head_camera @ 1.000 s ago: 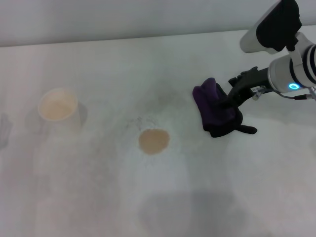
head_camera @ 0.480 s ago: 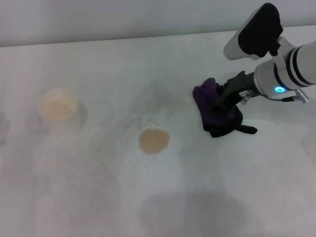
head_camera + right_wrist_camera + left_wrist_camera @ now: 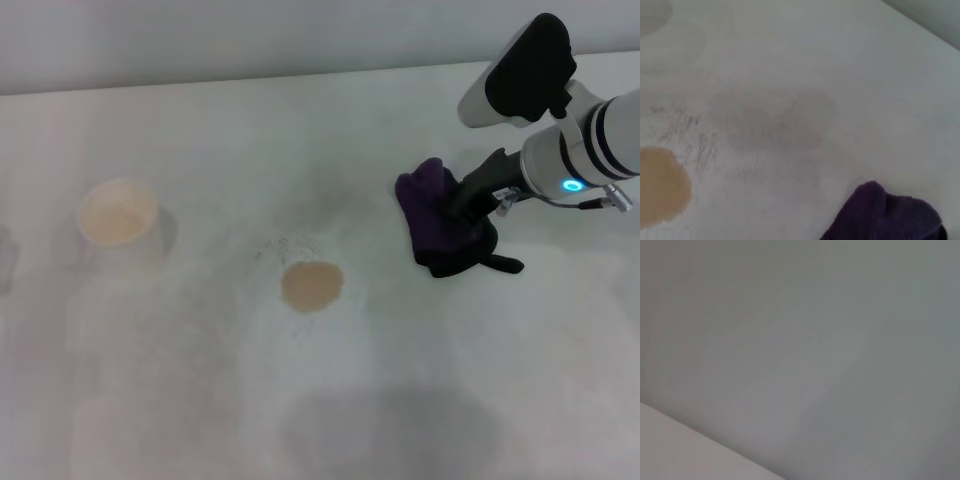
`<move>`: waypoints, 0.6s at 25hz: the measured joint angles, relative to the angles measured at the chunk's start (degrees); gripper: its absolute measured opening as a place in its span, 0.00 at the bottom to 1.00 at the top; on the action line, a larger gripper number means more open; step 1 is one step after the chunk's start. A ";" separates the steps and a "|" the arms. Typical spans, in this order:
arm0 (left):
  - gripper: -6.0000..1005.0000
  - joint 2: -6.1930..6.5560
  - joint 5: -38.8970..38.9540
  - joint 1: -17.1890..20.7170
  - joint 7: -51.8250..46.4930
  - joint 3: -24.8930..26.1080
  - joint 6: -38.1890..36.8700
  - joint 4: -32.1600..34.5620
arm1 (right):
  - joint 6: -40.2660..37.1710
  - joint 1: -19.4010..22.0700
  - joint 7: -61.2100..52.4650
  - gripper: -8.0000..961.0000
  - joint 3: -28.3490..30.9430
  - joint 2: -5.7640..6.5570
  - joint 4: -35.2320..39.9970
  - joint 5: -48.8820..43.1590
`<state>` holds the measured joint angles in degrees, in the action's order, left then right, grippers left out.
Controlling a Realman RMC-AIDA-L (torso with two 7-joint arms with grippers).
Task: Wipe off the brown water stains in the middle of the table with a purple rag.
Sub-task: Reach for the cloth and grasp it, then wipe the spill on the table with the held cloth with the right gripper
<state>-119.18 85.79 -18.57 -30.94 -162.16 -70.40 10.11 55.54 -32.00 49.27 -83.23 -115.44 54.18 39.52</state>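
Observation:
The brown water stain point(image 3: 312, 286) is a small round tan patch on the white table point(image 3: 200, 400), near the middle. It also shows in the right wrist view point(image 3: 660, 185). The purple rag point(image 3: 438, 228) lies in a lump to the right of the stain, with its black tail pointing right. Part of the rag shows in the right wrist view point(image 3: 885, 215). My right gripper point(image 3: 470, 205) reaches in from the right and sits on the rag's right side, touching it. My left gripper is out of view; the left wrist view shows only a grey surface and a paler one meeting at an edge.
A white paper cup point(image 3: 118, 215) with a tan inside stands at the left of the table. Faint grey smudges and dark specks point(image 3: 290, 245) lie just behind the stain. The table's far edge meets a grey wall point(image 3: 300, 40).
My right arm came down onto the rag, then shifted slightly right. The rag's upper part moved a little right with it. The stain and cup have not moved.

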 joint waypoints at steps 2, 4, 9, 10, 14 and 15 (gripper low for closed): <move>0.89 0.00 0.00 0.02 0.00 0.00 0.00 -0.06 | 0.00 -0.06 0.00 0.17 -0.02 -0.06 -0.04 -0.25; 0.89 0.00 0.03 0.04 0.00 0.00 0.00 -0.42 | 0.16 -0.10 0.00 0.12 -0.12 -0.17 0.02 -0.49; 0.89 0.00 0.15 0.46 0.00 0.00 0.01 -0.79 | 2.85 0.41 1.06 0.09 -0.18 -0.15 3.78 2.15; 0.89 0.00 0.15 0.52 0.00 0.00 0.01 -0.79 | 3.77 0.60 1.76 0.08 -0.19 -0.14 4.93 3.28; 0.89 -0.08 0.18 0.57 0.00 0.00 0.01 -0.79 | 10.19 0.32 7.70 0.08 -1.02 -0.18 7.91 9.25; 0.89 -0.09 0.18 0.57 0.00 0.00 0.01 -0.79 | 11.63 -0.11 9.08 0.08 -2.00 -0.21 8.13 10.96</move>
<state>-119.27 85.96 -18.00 -30.94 -162.16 -70.39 9.32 67.17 -32.11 58.35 -85.23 -115.65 62.31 50.48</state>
